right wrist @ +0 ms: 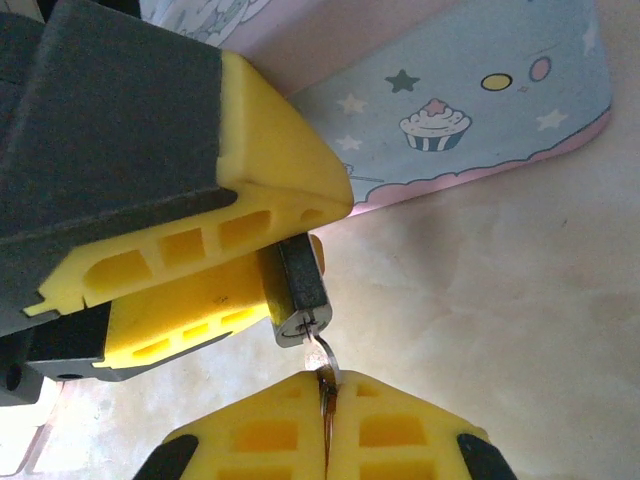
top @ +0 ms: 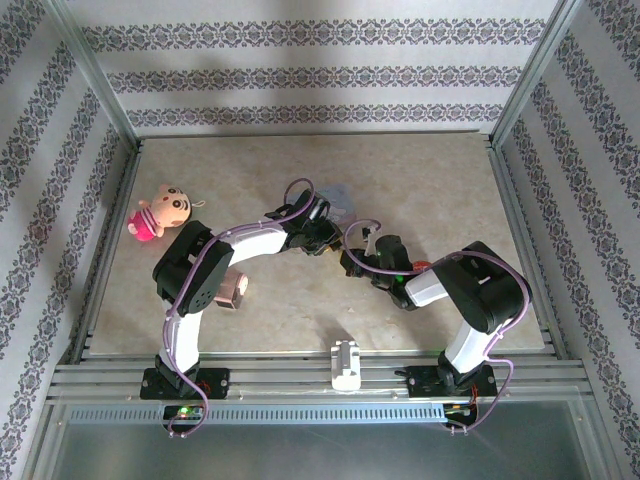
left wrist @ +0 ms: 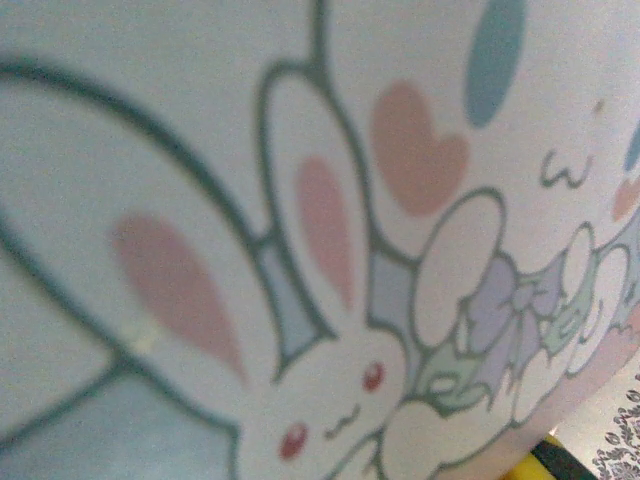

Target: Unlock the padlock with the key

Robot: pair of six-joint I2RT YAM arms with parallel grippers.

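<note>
Padlock (right wrist: 298, 285) sits mid-frame in the right wrist view, dark body with the silver end face pointing to 6 o'clock, shackle hidden. It's clamped between the yellow fingers of the left gripper (right wrist: 285, 245), which comes in from 10 o'clock. Key (right wrist: 318, 352) is directly at 6 o'clock of the lock, tip meeting the silver face, and how deep it's seated is unclear. Right gripper (right wrist: 325, 392) has its yellow pads pinched tight on the key's other end. The pale-blue tin (right wrist: 470, 100) is at 1 o'clock of the lock, lying on the beige table (top: 450, 180). The left wrist view is pressed up against the tin's bunny print. From the top, both grippers meet mid-table, tin at 12 o'clock of them, a pink plush toy (top: 155, 212) at 9 o'clock, and a white block (top: 346, 365) at 6 o'clock on the near rail.
</note>
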